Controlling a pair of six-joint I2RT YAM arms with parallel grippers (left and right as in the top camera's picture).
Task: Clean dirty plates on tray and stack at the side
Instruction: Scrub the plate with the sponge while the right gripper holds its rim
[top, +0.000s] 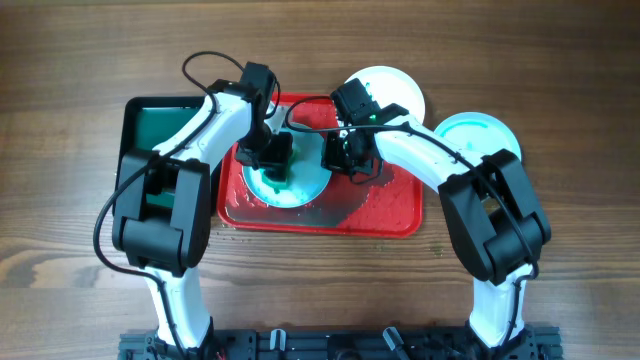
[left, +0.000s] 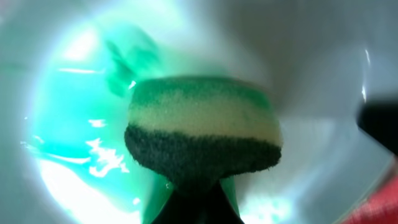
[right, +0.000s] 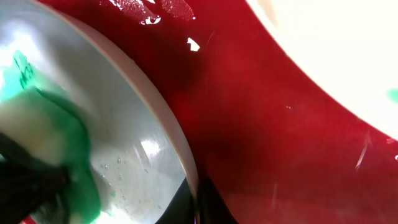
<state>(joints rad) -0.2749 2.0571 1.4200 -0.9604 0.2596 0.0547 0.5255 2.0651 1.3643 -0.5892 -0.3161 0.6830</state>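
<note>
Well, the red tray sits mid-bench, nearer the far edge, and looks wet. One dirty plate lies on it with green goo in the middle. The left claw is clenched on a sponge and presses it on that plate. The right claw pinches the plate's rim. A second plate pokes over the tray's far edge. A third plate lies toward the right edge, a green tray toward the left edge
</note>
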